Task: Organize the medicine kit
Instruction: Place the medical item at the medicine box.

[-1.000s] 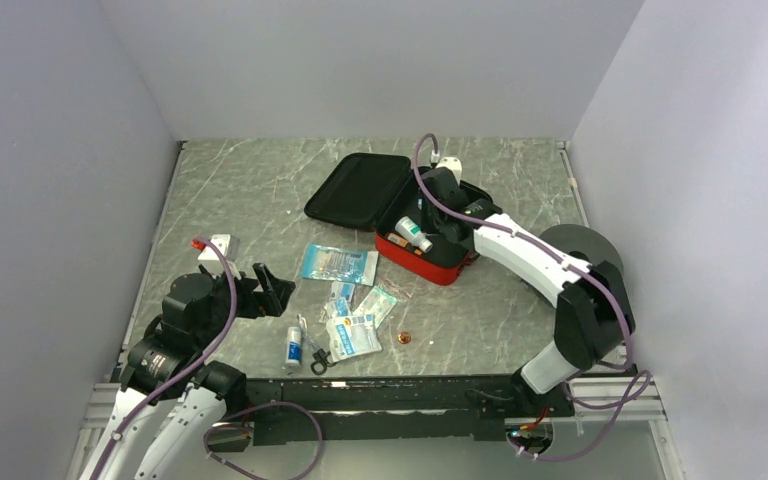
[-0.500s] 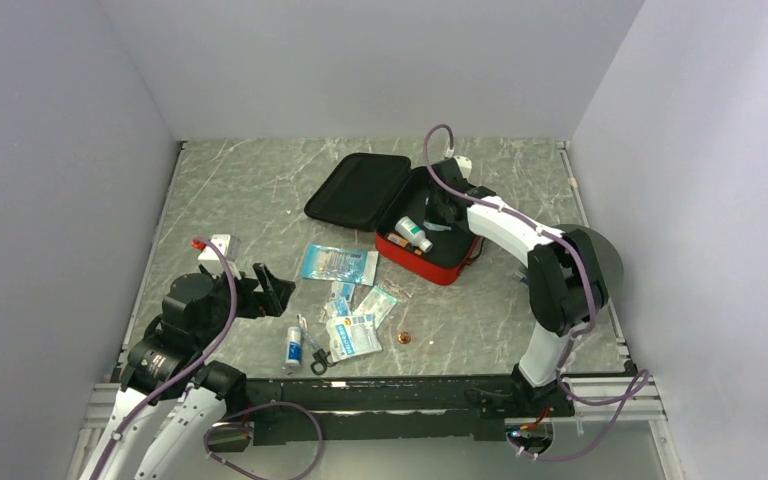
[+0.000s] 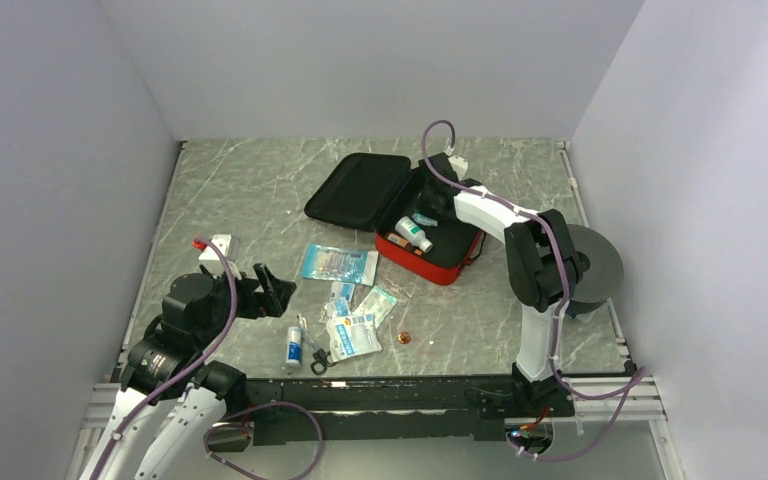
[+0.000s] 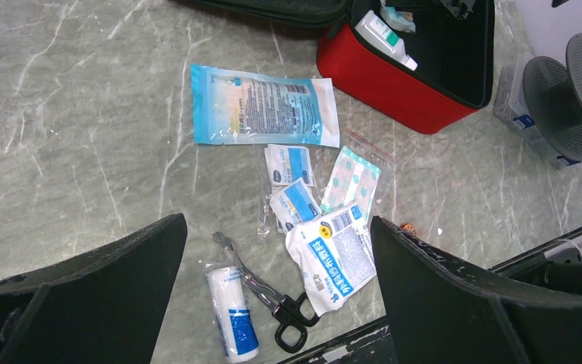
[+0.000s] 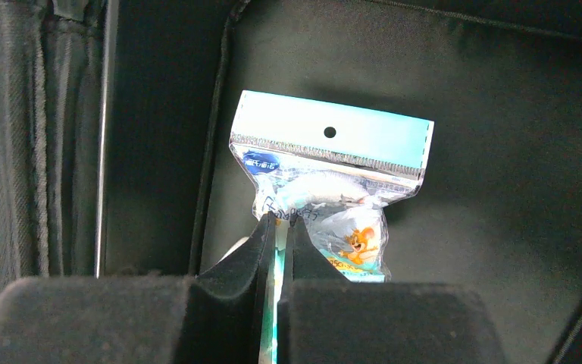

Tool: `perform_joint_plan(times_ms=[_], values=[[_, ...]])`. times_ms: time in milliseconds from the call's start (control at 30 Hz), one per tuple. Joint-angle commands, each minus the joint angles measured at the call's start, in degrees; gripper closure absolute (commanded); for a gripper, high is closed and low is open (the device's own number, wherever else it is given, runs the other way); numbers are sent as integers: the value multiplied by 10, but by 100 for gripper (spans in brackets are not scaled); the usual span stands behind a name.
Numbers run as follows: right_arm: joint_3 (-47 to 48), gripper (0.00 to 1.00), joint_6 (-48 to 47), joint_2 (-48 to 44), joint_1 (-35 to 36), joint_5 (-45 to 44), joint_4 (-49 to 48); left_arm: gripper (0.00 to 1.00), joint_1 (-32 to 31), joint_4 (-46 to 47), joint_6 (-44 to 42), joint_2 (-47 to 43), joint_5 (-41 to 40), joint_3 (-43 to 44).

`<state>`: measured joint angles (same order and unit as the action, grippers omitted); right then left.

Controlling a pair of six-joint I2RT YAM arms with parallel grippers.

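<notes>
The red medicine kit (image 3: 425, 262) lies open at the back centre, its black lid flat to the left. It also shows in the left wrist view (image 4: 402, 91). My right gripper (image 3: 430, 205) is inside the kit, shut (image 5: 279, 221) on a light blue cartoon-printed packet (image 5: 330, 163) against the black lining. A white bottle (image 3: 412, 234) lies in the kit. My left gripper (image 3: 272, 285) is open and empty (image 4: 275, 224), held above the loose packets.
On the table lie a large blue packet (image 4: 261, 106), small plaster packets (image 4: 292, 163), a white gauze packet (image 4: 337, 254), scissors (image 4: 269, 292) and a gauze roll (image 4: 231, 311). A grey spool (image 3: 585, 265) stands right of the kit. A white camera (image 3: 218, 246) sits on the left wrist.
The right arm has folded up, its elbow swinging left towards the kit. Its gripper has lowered into the kit. The left arm has not moved.
</notes>
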<state>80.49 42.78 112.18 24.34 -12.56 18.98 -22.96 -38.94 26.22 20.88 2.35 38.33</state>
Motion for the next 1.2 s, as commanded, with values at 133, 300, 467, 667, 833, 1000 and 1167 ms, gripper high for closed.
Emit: perform_joint_plan(times_ms=[133, 300, 467, 667, 833, 1000, 1167], values=[[37, 100, 55, 34, -3, 4, -32, 1, -2, 13, -1, 5, 14, 18], [42, 100, 65, 45, -3, 10, -40, 1, -2, 14, -1, 3, 15, 17], [58, 94, 68, 53, -3, 16, -35, 1, -2, 13, -1, 4, 15, 17], [58, 65, 65, 35, -2, 14, -34, 1, -2, 12, -1, 5, 12, 18], [55, 57, 49, 2, -2, -1, -18, 1, -2, 11, 0, 4, 10, 18], [10, 56, 28, -67, 0, -8, -36, 1, -2, 11, 0, 3, 8, 18], [-27, 54, -8, -145, 15, -10, -38, 2, -2, 11, 1, 4, 6, 18]])
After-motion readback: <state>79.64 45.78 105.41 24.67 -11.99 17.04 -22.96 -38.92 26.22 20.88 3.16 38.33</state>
